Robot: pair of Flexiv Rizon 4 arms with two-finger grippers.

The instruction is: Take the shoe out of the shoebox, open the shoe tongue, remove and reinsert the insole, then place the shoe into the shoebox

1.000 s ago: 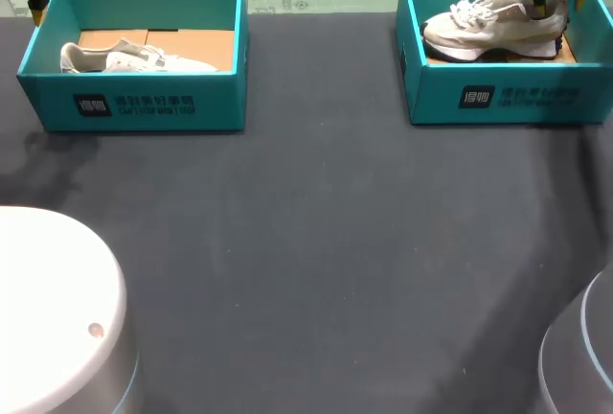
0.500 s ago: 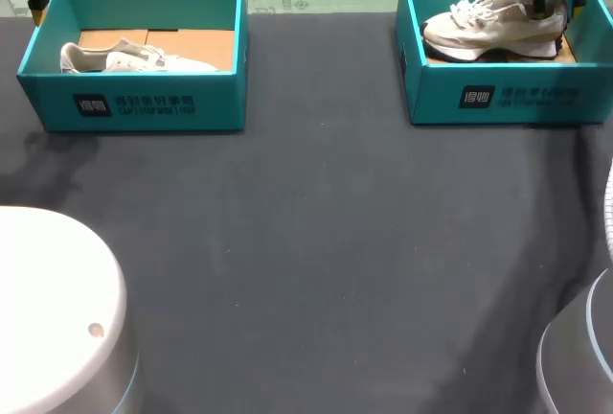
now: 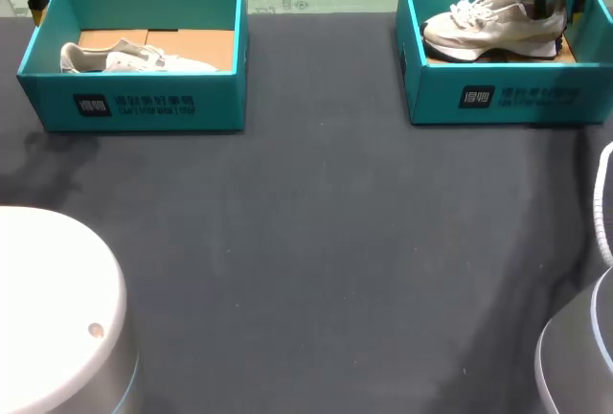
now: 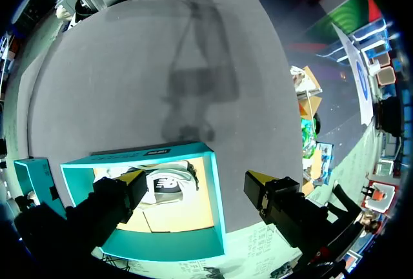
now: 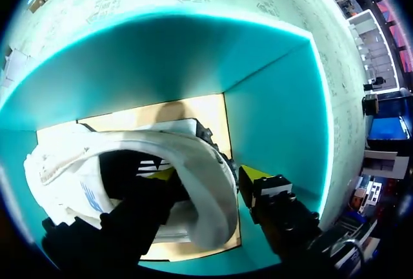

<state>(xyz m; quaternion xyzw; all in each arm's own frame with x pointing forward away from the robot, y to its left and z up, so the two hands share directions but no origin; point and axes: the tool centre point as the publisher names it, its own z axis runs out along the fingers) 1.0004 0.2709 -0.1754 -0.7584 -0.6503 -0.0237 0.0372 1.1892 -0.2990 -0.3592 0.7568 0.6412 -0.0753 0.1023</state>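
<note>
Taking shoe [image 5: 129, 163] out of shoebox [image 5: 277, 98]. Right pincer [image 5: 206, 175] open astride heel, holding nothing; next: clamp heel, lift clear.

Teal and off-white, mostly
The shoebox [image 3: 508, 98] was teal with a tan floor, the shoe [image 3: 488, 23] off-white over a dark sole, table [image 3: 316, 241] dark grey.

Bright, even light; soft shadows

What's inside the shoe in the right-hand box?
One finger of the right gripper is dipped into the opening of the shoe; the other finger is outside the heel. The insole underneath is partly hidden by that finger and shadow.
</note>
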